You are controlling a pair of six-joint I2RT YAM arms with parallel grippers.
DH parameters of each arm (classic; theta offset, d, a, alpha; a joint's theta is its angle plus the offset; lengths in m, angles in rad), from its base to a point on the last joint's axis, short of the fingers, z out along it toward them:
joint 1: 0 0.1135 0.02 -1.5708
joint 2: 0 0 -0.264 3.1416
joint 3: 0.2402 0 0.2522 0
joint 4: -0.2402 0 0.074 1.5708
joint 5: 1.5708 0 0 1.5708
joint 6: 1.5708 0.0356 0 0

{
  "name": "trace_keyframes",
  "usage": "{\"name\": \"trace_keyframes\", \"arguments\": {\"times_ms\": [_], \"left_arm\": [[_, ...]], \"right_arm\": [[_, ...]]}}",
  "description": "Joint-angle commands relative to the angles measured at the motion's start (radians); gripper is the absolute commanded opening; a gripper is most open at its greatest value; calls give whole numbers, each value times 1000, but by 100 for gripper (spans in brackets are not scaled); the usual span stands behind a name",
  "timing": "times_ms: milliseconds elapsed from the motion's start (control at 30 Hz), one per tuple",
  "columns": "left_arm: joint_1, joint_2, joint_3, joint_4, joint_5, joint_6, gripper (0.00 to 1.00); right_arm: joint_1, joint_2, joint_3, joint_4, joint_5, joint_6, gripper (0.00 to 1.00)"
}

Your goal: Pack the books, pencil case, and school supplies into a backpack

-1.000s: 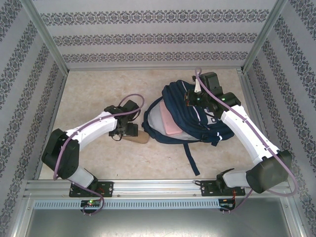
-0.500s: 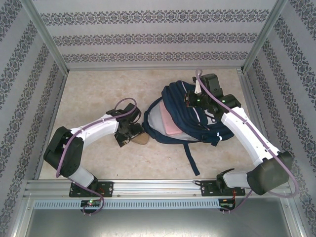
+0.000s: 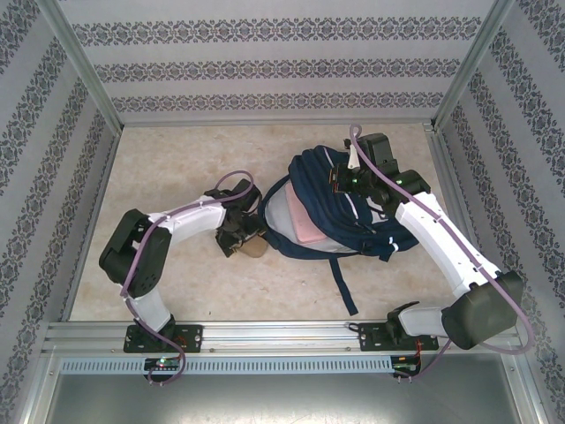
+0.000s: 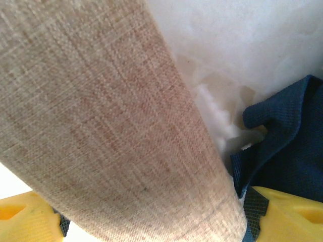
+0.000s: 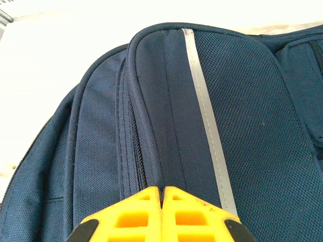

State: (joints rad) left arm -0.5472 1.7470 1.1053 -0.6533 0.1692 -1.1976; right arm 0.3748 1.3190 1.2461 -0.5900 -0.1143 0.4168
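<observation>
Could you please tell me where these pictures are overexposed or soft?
Left wrist view: the pencil case weave is crisp, the background behind it blown out and soft. Right wrist view: the table is washed to white, the backpack mesh sharp. Top external view: even light, only faint shadows.

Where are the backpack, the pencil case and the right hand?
backpack (image 3: pixel 311 172), top view, on its navy outer fabric.
pencil case (image 4: pixel 116 131), left wrist view, on its beige woven side.
right hand (image 5: pixel 162 195), right wrist view, at the seam between its shut yellow fingertips.
</observation>
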Motion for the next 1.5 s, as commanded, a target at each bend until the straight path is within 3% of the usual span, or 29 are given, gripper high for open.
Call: {"name": "trace_keyframes", "arguments": {"times_ms": [0, 333, 467, 567, 767, 967, 1133, 1467], "left_arm": [[16, 30, 40, -82, -74, 49, 89], [19, 31, 17, -203, -200, 173, 87], [19, 30, 2, -172, -188, 207, 80], [16, 4, -2, -162, -189, 224, 64], [15, -80, 36, -176, -189, 278, 62], [-22, -102, 161, -120, -86, 314, 61], [-86, -13, 321, -34, 14, 326, 60], [-195, 297, 668, -65, 85, 345, 60]], "right_arm": [[-16, -24, -12, -31, 29, 7, 7], [-17, -14, -10, -27, 28, 4, 7], [-17, -2, -1, -26, 18, 7, 7], [-17, -4, 3, -30, 20, 5, 8], [-18, -10, 9, -42, 28, -2, 7], [-38, -31, 15, -34, 4, -1, 7], [-68, -56, 18, -30, -32, 10, 7], [-95, -78, 15, -37, -55, 17, 7]]}}
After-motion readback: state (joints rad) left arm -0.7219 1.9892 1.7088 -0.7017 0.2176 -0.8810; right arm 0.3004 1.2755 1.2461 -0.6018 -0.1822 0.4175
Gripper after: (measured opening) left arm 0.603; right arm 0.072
